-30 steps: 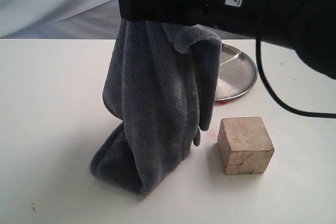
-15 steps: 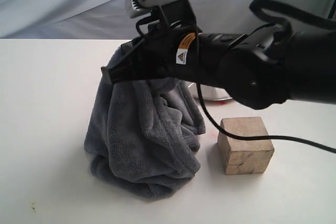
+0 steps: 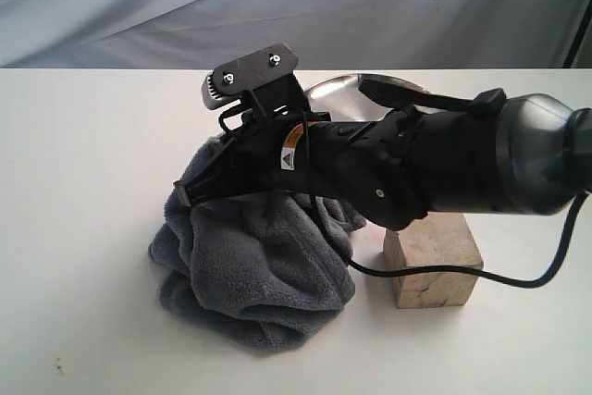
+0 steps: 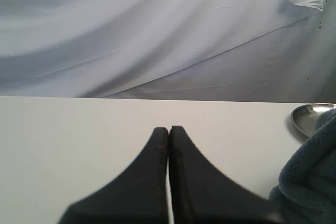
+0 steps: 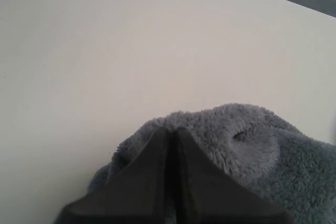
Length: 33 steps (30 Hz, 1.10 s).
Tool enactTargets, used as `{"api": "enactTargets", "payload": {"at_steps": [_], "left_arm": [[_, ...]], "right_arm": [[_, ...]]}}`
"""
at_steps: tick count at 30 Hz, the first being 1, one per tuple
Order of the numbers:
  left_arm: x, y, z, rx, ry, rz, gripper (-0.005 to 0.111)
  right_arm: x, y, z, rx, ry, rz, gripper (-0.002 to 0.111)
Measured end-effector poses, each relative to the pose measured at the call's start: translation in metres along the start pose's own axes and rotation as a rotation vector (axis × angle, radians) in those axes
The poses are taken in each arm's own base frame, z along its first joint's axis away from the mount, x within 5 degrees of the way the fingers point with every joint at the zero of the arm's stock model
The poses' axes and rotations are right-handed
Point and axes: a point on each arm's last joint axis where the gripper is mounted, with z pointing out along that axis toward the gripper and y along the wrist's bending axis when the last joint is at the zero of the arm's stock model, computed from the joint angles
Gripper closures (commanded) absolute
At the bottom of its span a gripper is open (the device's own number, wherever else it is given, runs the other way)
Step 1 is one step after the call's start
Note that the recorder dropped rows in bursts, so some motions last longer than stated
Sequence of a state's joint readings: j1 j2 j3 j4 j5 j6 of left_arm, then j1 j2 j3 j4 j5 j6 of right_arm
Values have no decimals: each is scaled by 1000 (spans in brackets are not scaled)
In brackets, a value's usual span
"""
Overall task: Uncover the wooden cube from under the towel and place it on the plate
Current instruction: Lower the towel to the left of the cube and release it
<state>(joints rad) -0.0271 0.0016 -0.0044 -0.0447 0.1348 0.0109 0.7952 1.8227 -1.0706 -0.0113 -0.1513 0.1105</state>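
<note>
The blue-grey towel (image 3: 250, 284) lies bunched in a heap on the white table, left of the wooden cube (image 3: 435, 270). The cube stands uncovered on the table, its top partly hidden by my right arm. My right gripper (image 3: 188, 196) reaches across low over the heap, shut on a fold of the towel (image 5: 252, 140); in the right wrist view its fingertips (image 5: 170, 129) pinch the fleece. Behind the arm, part of the silver plate (image 3: 338, 88) shows. My left gripper (image 4: 169, 128) is shut and empty, away from the towel (image 4: 312, 182) and the plate (image 4: 310, 116).
The white table (image 3: 83, 182) stretches left of the heap. A pale cloth backdrop (image 3: 139, 6) hangs behind the table. A black cable (image 3: 518, 279) from the right arm loops down near the cube.
My right arm has come down, lowering the hanging towel until it collapsed into a heap left of the cube. The cube has not moved.
</note>
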Motion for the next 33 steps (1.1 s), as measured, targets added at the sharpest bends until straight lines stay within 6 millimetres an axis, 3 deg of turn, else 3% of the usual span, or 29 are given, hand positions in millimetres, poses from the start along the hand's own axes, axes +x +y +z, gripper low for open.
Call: {"api": "enactTargets", "payload": {"at_steps": [4,5,8,10,14,18,25,33], "left_arm": [[0,0,0,0,0,0,105],[0,0,0,0,0,0,105],[0,0,0,0,0,0,105],[0,0,0,0,0,0,105],[0,0,0,0,0,0,105],[0,0,0,0,0,0,105],[0,0,0,0,0,0,105],[0,0,0,0,0,0,105]], "right_arm": [[-2,0,0,-1,-5,0,93],[-2,0,0,0,-3,0,86],[-2,0,0,-1,-3,-6,52],[-2,0,0,0,-3,-13,43],[-6,1,-4,-3,-11,-20,42],[-27,4,-28,-7,-55,-17,42],[-44,4,-60,-2,-40,-6,42],[-47,-30,-90,94,81,35,42]]}}
